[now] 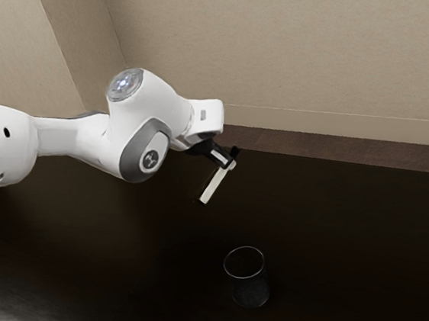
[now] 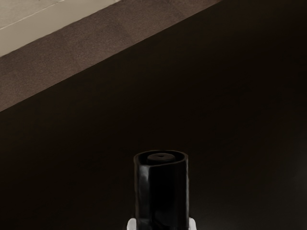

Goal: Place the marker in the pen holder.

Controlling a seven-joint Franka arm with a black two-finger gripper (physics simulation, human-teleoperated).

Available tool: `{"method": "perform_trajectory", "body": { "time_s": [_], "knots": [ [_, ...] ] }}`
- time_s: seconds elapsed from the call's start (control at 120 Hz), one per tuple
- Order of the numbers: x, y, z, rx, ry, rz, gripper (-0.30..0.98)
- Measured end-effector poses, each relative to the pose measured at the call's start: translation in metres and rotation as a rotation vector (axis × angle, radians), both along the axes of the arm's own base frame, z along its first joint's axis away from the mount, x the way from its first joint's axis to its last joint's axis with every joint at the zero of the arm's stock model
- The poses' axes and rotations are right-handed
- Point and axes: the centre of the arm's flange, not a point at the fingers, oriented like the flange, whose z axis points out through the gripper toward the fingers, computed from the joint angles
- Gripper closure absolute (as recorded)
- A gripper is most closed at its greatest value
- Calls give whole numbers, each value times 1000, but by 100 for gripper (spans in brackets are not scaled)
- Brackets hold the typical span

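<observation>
My gripper (image 1: 231, 163) is raised over the dark table and shut on the marker (image 1: 214, 186). The marker slants, its pale body pointing down toward the exterior view's left and its black end up. In the wrist view the marker's black end (image 2: 161, 191) stands between the pale tips of the gripper (image 2: 162, 224), one on each side. The pen holder (image 1: 250, 290), a dark see-through round cup, stands upright with its open top up, lower in the exterior view than the marker and apart from it.
The dark table (image 1: 377, 243) stretches around the pen holder. Beyond its far edge lie a brown floor strip (image 1: 336, 151) and a beige wall (image 1: 286, 38). The arm reaches in from the exterior view's left, above the table.
</observation>
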Motion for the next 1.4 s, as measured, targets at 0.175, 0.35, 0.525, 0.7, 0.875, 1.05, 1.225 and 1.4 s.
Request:
{"method": "perform_trajectory", "body": {
  "time_s": [0.175,0.35,0.525,0.7,0.875,1.05,1.225,1.4],
  "knots": [
    [-9,-52,-18,-62,-19,-30,79],
    [-31,-108,-25,-112,-35,-86,79],
    [-42,-99,-50,-119,-6,-54,79],
    [-57,-92,-65,-121,20,-38,78],
    [-69,-86,-88,-113,47,-22,75],
    [-74,-80,-99,-113,54,-5,73],
    [-76,-81,-102,-113,57,-5,55],
    [-20,-36,75,-183,-49,26,24]
  ]
}}
